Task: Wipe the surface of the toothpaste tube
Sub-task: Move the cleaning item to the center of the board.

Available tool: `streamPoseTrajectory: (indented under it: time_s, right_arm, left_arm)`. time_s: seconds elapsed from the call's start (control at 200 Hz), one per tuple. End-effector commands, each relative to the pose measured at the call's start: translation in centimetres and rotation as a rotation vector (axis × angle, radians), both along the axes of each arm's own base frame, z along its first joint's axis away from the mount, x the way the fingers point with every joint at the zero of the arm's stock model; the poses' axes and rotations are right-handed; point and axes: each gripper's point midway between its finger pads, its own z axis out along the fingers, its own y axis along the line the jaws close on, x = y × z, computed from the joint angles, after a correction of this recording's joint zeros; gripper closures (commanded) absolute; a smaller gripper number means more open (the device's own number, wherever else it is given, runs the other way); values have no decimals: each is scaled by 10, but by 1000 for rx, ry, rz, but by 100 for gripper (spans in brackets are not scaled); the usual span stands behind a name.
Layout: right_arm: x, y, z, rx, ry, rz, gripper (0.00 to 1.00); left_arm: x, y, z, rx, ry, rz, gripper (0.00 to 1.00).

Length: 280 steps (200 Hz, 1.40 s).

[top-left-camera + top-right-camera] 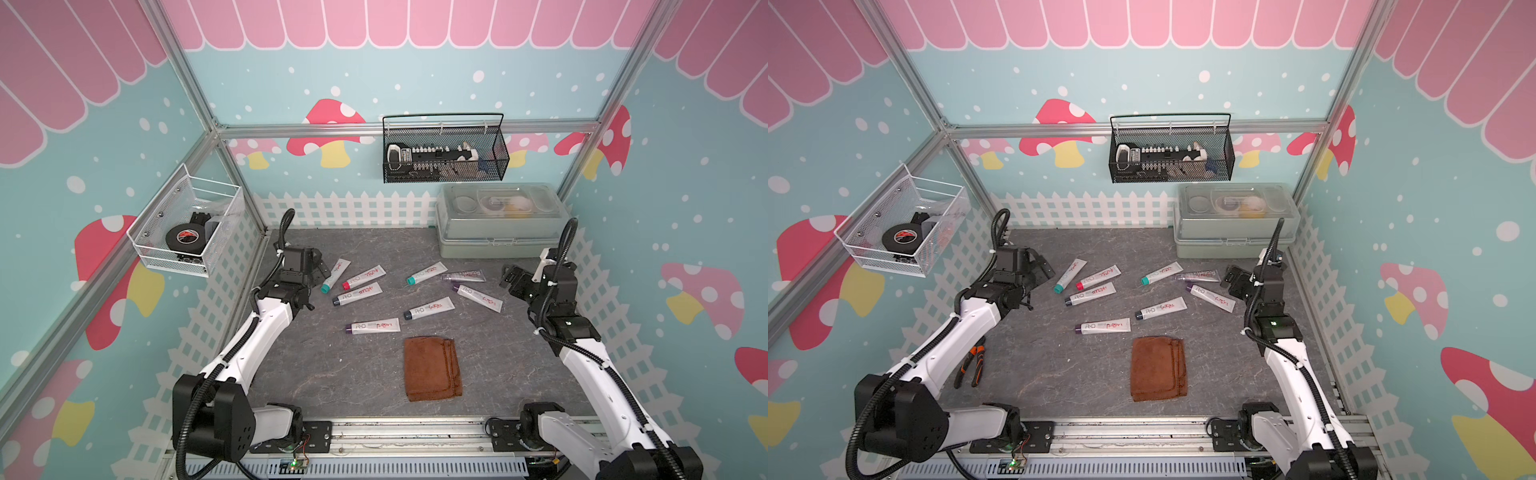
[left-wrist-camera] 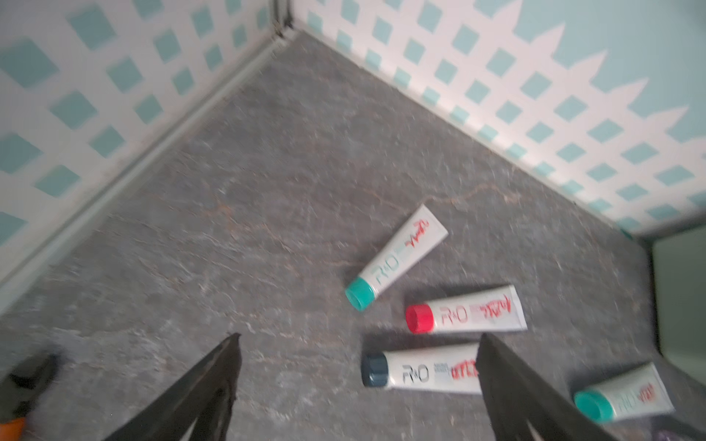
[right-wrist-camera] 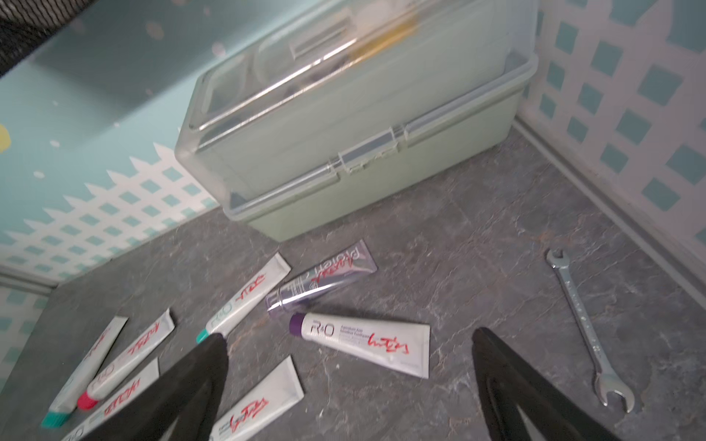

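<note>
Closest to the top camera, the metal rail [image 1: 407, 432] bearing both arm bases is seen. Just beyond it the brown cloth [image 1: 432, 368] lies folded flat on the grey worktop [image 1: 332, 374], untouched. Eight toothpaste tubes [image 1: 363, 277] are scattered beyond the cloth, all lying flat. The purple-capped tube [image 1: 374, 327] is nearest it, just past its far left corner.

The left pincer [image 2: 359, 340] is held well beyond and to the left of the cloth, its jaws spread wide with nothing between them. Three tubes are seen close by its tips in the left wrist view. The right pincer [image 3: 349, 336] is held well beyond and to the right of the cloth, likewise spread and empty.

The task is judged to be at its opening step: neither cloth nor tube has been taken up. For the next move, one pincer would need to be lowered onto the cloth so that a fold is pinched, while a tube is steadied or lifted by the other — a thin, flat tube calls for a low, square approach.
</note>
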Motion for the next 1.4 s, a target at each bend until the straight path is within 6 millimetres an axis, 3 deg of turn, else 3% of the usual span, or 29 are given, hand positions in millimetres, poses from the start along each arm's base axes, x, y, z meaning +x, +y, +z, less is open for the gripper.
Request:
streamPoseTrajectory:
  time_s: [0.0, 0.155, 0.3, 0.415, 0.615, 0.766, 0.996, 1.171, 1.321, 1.396]
  right_arm:
    - [-25, 25, -28, 41, 171, 129, 2]
    - [-55, 55, -60, 7, 325, 276, 9]
    - [-92, 95, -92, -17, 441, 438, 13]
    - [-118, 122, -119, -26, 527, 536, 16]
    - [-141, 155, -158, -7, 602, 610, 21]
    - [-148, 164, -186, -41, 668, 620, 23]
    - [-148, 174, -202, -68, 699, 636, 33]
    - [-150, 169, -218, -114, 731, 623, 51]
    - [-146, 154, -219, -198, 731, 581, 86]
    - [-140, 139, -211, -277, 715, 535, 90]
  left_arm:
    - [-19, -59, -14, -90, 79, -160, 7]
    - [-51, -99, -33, -48, 119, -291, 7]
    - [-85, -126, -52, -59, 154, -432, 7]
    - [-110, -154, -50, -98, 148, -573, 6]
    - [-152, -197, -49, -191, 173, -773, 5]
    - [-157, -197, -61, -189, 192, -763, 4]
    - [-154, -194, -67, -169, 200, -742, 4]
    - [-152, -191, -70, -151, 199, -728, 4]
    - [-149, -190, -68, -139, 188, -718, 4]
    - [-146, -191, -66, -135, 184, -716, 4]
